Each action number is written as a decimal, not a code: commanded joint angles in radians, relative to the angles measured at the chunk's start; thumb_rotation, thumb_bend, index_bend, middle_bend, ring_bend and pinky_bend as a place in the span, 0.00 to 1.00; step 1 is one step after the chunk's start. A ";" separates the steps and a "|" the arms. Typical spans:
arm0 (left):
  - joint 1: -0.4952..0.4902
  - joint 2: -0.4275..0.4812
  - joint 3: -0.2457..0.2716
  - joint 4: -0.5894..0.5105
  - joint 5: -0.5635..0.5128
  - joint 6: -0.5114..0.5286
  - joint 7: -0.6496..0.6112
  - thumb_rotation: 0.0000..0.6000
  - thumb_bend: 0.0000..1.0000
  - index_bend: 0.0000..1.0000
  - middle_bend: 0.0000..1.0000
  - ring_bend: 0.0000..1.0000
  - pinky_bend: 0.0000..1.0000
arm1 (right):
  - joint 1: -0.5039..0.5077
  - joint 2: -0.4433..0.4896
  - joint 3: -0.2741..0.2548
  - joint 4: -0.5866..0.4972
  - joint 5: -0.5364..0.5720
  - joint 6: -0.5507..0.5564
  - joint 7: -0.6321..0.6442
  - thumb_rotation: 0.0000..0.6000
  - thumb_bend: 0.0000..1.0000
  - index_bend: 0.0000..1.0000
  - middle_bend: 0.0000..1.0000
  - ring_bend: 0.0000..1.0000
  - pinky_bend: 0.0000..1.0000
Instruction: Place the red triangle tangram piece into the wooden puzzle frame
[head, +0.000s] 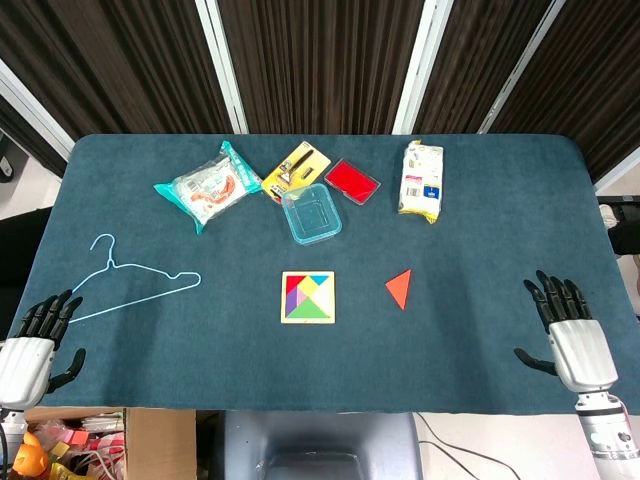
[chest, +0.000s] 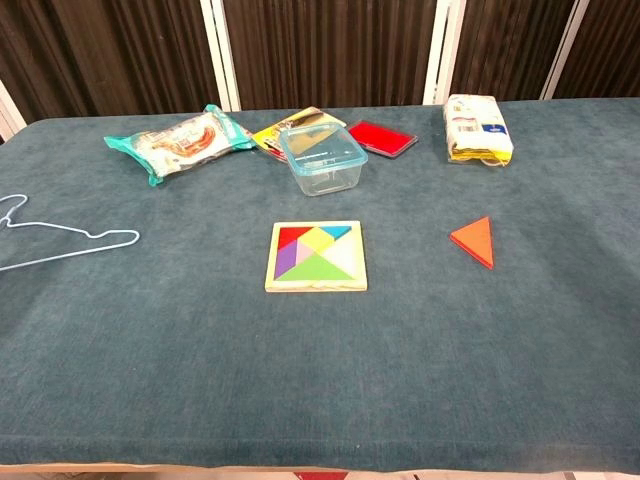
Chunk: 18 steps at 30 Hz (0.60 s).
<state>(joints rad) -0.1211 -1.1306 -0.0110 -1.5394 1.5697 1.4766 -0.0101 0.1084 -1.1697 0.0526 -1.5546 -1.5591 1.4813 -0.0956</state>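
Note:
The red triangle (head: 400, 288) (chest: 475, 241) lies flat on the teal table, to the right of the wooden puzzle frame (head: 308, 297) (chest: 316, 257). The frame holds several coloured pieces and shows a pale bare patch on its right side. My right hand (head: 568, 332) hovers above the table's near right edge, fingers spread and holding nothing, well to the right of the triangle. Over at the near left edge my left hand (head: 37, 343) hovers the same way, open. Neither hand shows in the chest view.
A light blue wire hanger (head: 135, 285) lies at the left. Along the far side sit a snack bag (head: 207, 185), a yellow packet (head: 296, 168), a clear plastic box (head: 312, 213), a red flat case (head: 352, 181) and a white-yellow pack (head: 422, 180).

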 joint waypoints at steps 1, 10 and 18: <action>0.000 0.002 0.000 -0.003 -0.003 -0.002 0.000 1.00 0.46 0.00 0.00 0.00 0.11 | 0.002 -0.002 -0.001 0.002 -0.001 -0.003 -0.004 1.00 0.18 0.00 0.00 0.00 0.00; 0.011 0.023 -0.002 0.001 -0.022 0.004 -0.052 1.00 0.46 0.00 0.00 0.00 0.11 | 0.212 -0.029 0.057 0.110 -0.082 -0.199 -0.088 1.00 0.18 0.08 0.00 0.00 0.00; 0.012 0.021 -0.006 0.006 -0.040 -0.005 -0.043 1.00 0.46 0.00 0.00 0.00 0.11 | 0.431 -0.102 0.111 0.244 -0.042 -0.453 -0.045 1.00 0.18 0.24 0.00 0.00 0.00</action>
<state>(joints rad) -0.1091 -1.1097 -0.0165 -1.5337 1.5305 1.4718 -0.0526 0.4746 -1.2283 0.1401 -1.3804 -1.6132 1.0978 -0.1659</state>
